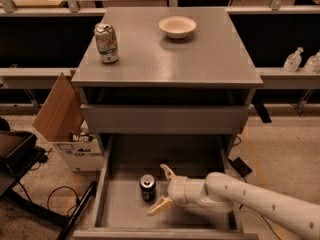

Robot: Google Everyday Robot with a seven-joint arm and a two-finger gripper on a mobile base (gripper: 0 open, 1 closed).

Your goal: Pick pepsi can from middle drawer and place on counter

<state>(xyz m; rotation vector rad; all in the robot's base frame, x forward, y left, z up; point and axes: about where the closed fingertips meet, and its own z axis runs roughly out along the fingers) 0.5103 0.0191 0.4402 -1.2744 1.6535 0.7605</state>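
The pepsi can [147, 187] stands upright on the floor of the open middle drawer [122, 209], left of centre. My gripper [163, 189] reaches in from the right at can height, its two tan fingers spread wide, one finger [167, 172] behind and one [159, 206] in front. The fingertips sit just right of the can, not closed on it. The counter [200, 54] is the grey cabinet top above.
A paler white-green can [107, 43] stands on the counter's left side and a white bowl [177, 26] at its back. An open cardboard box [65, 129] sits left of the cabinet. Spray bottles [295, 60] stand on a shelf at right.
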